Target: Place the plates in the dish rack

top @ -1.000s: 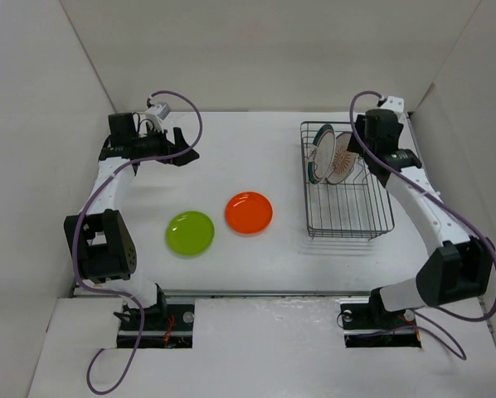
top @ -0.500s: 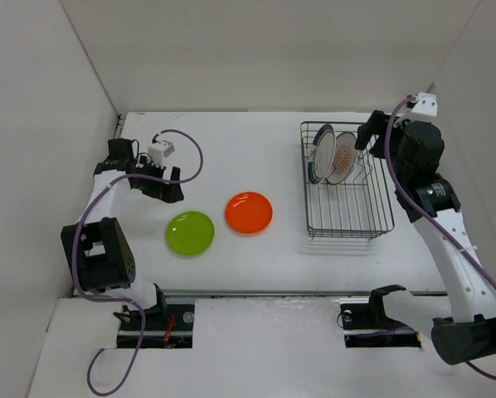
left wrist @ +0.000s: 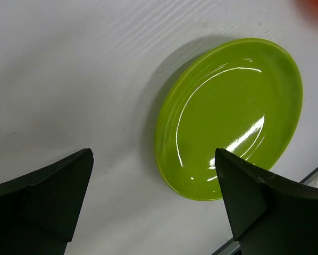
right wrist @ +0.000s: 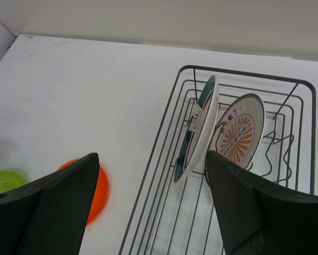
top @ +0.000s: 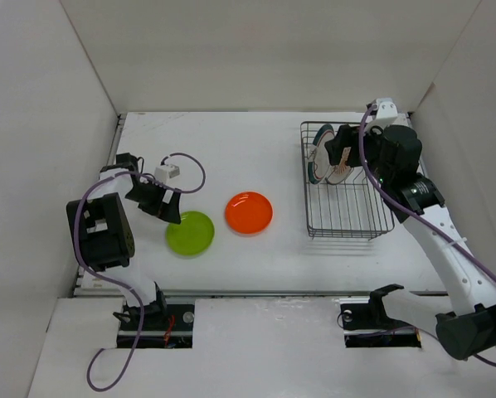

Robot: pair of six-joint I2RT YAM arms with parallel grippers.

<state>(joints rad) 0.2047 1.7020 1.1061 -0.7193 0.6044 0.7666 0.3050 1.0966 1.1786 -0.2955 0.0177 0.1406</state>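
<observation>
Left gripper is held open near the lime green plate; right gripper is held open, empty, above the dish rack.

Lime plate: flat, below my left gripper.
Orange plate: flat, left of my right gripper.
Green-rimmed plate, sunburst plate: on edge, side by side, ahead of it.
Dish rack: black wire, holds both.

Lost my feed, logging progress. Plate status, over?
Left jaws open over lime plate; right jaws open by rack, both empty. Sunburst plate, rimmed plate racked. Orange plate flat on table. Nothing blocking.
</observation>
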